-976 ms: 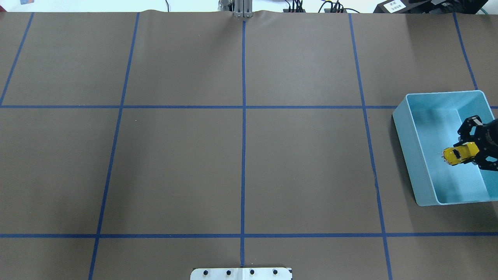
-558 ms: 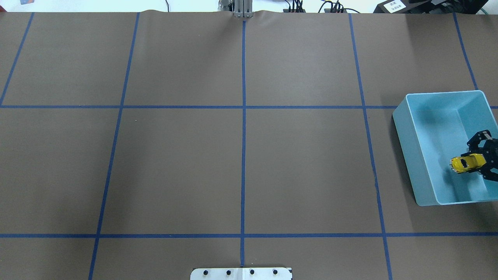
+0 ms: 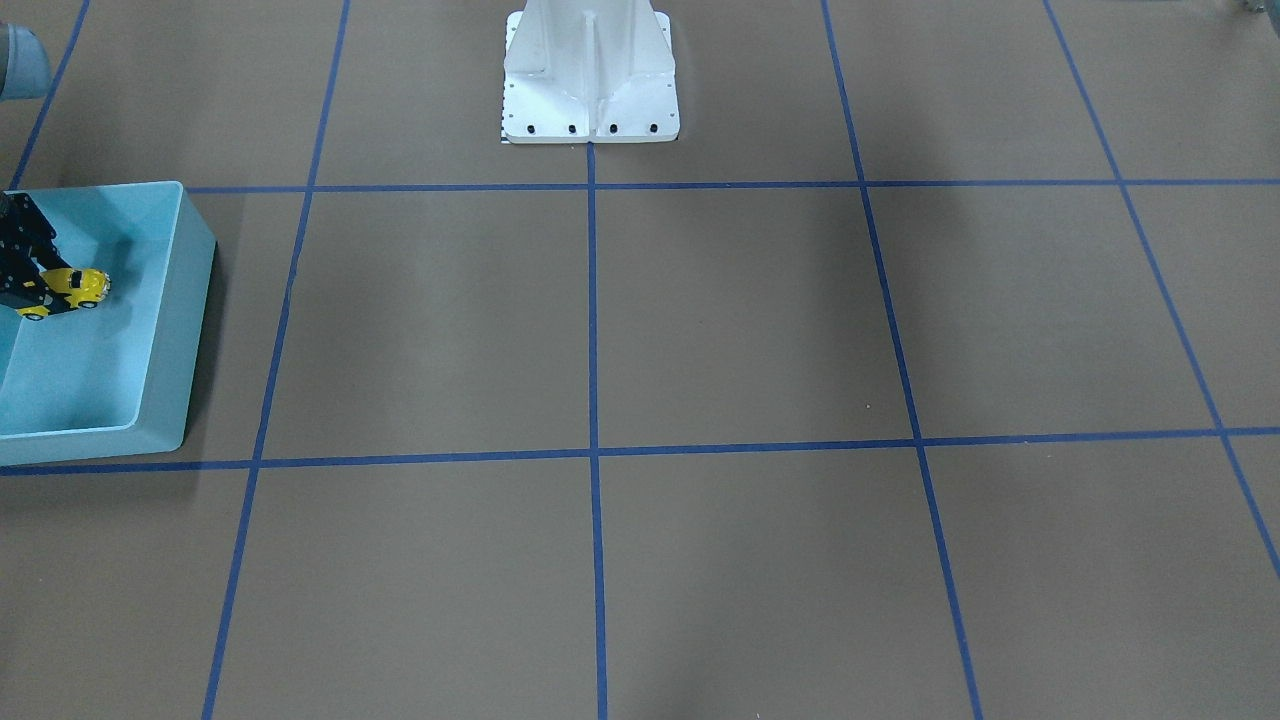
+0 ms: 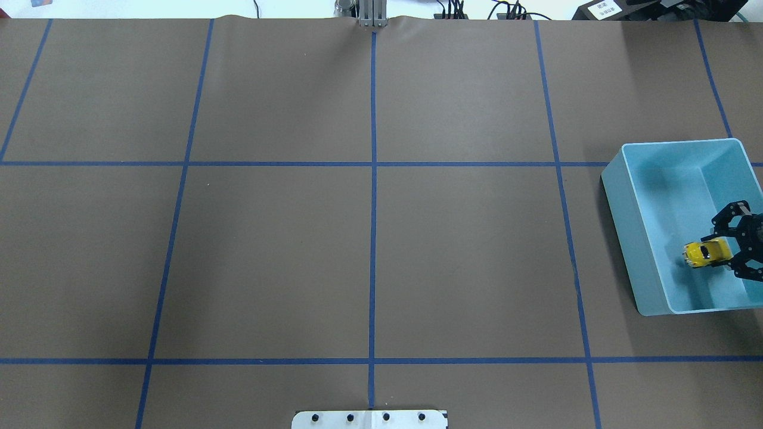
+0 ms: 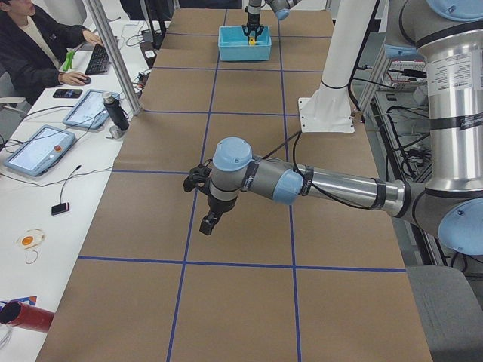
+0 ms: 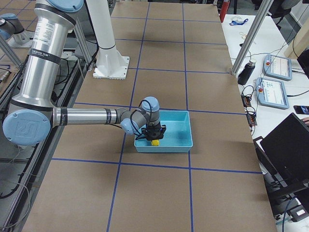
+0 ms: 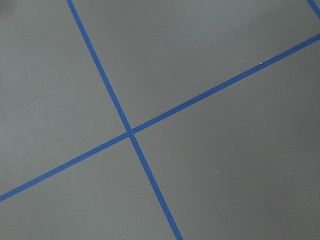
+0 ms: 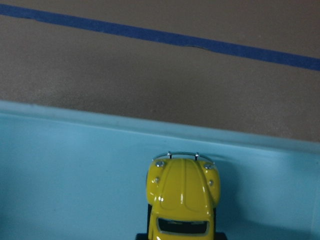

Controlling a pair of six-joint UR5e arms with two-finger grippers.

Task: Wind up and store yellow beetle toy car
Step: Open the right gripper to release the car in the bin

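Note:
The yellow beetle toy car point(image 4: 706, 253) sits low inside the light blue bin point(image 4: 620, 196) at the table's right edge, its nose pointing at the bin's left wall. My right gripper point(image 4: 728, 249) is down in the bin at the car's rear with its jaws spread on either side of it. The right wrist view shows the car's hood point(image 8: 183, 195) on the bin floor, close to the wall. The front view shows the car point(image 3: 78, 285) beside the black fingers point(image 3: 22, 250). My left gripper point(image 5: 205, 211) hangs above bare table; it is open.
The brown table paper carries a grid of blue tape lines point(image 4: 373, 179). The robot's white base plate point(image 4: 369, 419) is at the near edge and shows as a pedestal point(image 3: 590, 80) in the front view. An operator point(image 5: 30, 45) sits at a side desk with tablets.
My right gripper has gone down and to the right, deeper into the bin, with the car. Its jaws now look wider and the car sits slightly further left of them.

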